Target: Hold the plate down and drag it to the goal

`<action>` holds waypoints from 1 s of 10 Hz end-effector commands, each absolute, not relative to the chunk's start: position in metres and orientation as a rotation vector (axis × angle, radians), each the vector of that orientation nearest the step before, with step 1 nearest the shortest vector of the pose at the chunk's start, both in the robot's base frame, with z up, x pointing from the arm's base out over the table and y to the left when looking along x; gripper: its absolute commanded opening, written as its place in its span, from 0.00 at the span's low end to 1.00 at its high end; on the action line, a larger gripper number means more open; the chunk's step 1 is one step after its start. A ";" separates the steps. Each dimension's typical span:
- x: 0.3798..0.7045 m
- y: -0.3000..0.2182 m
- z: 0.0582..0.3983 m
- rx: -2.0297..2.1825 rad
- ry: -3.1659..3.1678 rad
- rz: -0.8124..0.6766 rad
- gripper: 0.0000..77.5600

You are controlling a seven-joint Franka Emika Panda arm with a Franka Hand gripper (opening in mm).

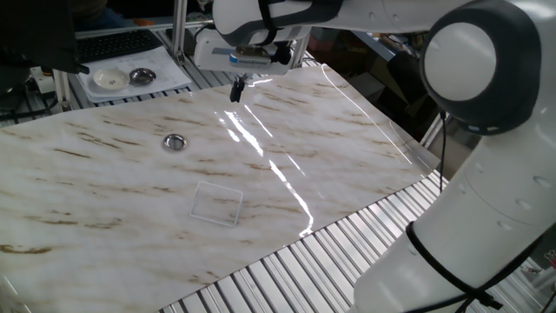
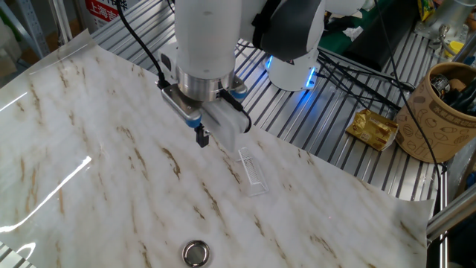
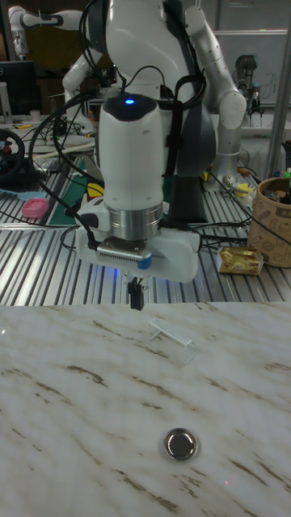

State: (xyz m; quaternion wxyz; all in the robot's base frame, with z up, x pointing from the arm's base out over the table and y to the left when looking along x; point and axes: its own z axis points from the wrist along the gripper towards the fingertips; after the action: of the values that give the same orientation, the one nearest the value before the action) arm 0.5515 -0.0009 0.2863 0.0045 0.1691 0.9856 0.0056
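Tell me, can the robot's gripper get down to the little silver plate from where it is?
Probably yes. The gripper hangs above the marble table, away from the plate, and nothing stands between them; the plate lies uncovered.

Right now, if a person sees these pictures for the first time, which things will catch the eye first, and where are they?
The big white robot arm dominates, its small dark gripper hanging above the far edge of the marble table. Next comes the shiny silver plate, lying alone on the marble, apart from the gripper. The goal, a faint clear square, lies nearby and is easy to miss.
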 end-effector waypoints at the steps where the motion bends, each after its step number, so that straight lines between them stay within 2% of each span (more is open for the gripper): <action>1: 0.553 -0.001 0.288 0.729 3.085 0.015 0.00; 5: 0.553 -0.001 0.288 0.704 3.083 0.061 0.00; 10: 0.577 0.021 0.272 0.779 3.067 0.059 0.00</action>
State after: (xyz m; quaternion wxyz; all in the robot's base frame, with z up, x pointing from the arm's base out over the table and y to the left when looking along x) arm 0.5696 0.0143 0.2768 -0.0126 0.2370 0.9712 0.0198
